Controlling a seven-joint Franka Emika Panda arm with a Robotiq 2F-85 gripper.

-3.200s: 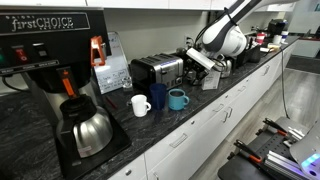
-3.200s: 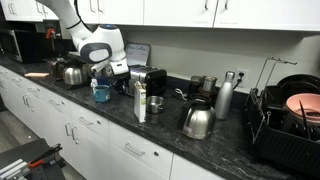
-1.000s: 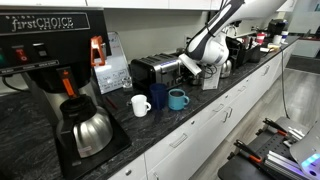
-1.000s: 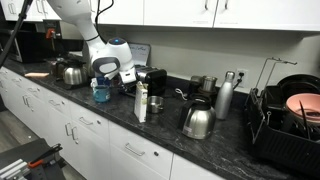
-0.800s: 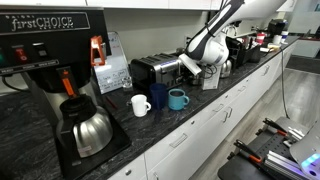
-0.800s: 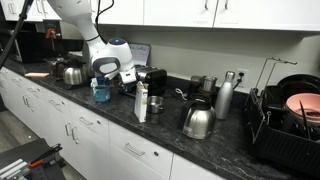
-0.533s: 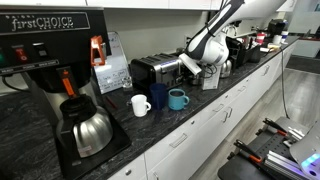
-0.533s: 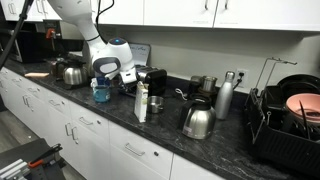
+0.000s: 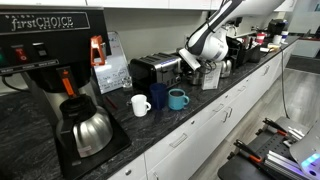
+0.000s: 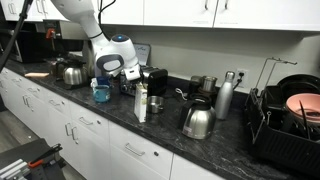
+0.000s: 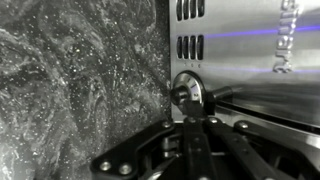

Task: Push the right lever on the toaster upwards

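Our end effector (image 11: pixel 190 125), fingers together, sits just below the round lever knob (image 11: pixel 188 90) of the boxy chrome toaster (image 9: pixel 155 68) on the dark speckled counter (image 11: pixel 70 80). An off-centre push could slip off the knob or tip the toaster.

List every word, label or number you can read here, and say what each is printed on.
"firstCHOICE": on the top front panel of the black coffee brewer.
Small whiteboard standing beside the brewer: handwriting too small to read.
Toaster: lettering at the edge of its chrome side in the wrist view, too blurred to read.
Carton on the counter: label too small to read.
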